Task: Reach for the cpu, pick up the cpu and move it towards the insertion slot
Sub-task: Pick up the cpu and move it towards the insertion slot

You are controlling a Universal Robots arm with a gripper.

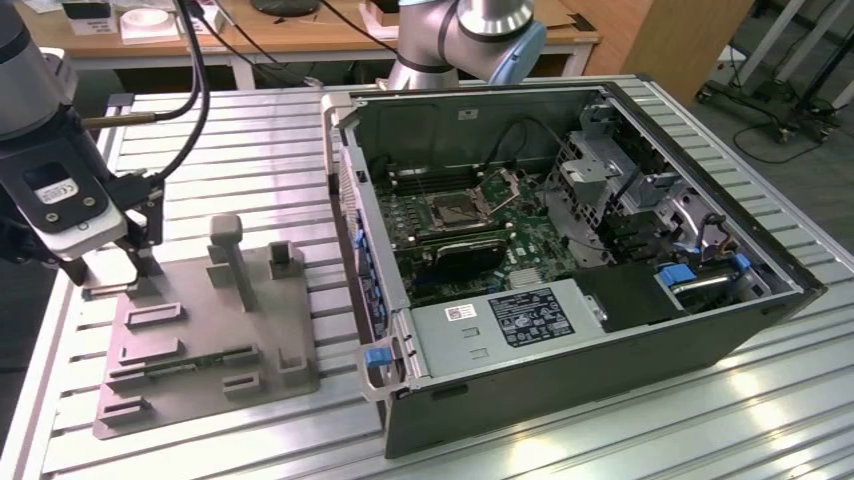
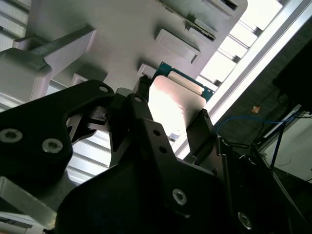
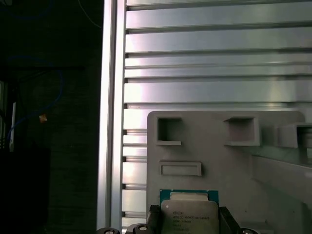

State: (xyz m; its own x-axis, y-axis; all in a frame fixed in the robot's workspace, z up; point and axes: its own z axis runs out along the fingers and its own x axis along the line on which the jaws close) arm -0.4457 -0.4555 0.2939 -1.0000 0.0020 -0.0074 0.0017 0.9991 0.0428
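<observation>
Print on the cpu (image 3: pixel 189 218) and the case label (image 1: pixel 531 315) is illegible.

Arm (image 1: pixel 467 35): silver-grey tube segments, light blue joint cap. Wrist block (image 1: pixel 60 215): pale grey, white label on its face. Black cables (image 1: pixel 200 80) trail to it. Gripper (image 2: pixel 173 107): matte black linkage plates, silver socket-head screws (image 2: pixel 52 145), black fingers (image 2: pixel 200 134).

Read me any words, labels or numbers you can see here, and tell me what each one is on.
Print on the cpu top: too small to read.
Big label on the power supply: too small to read.
Sticker on the arm: too blurred to read.
No text can be quoted.
</observation>
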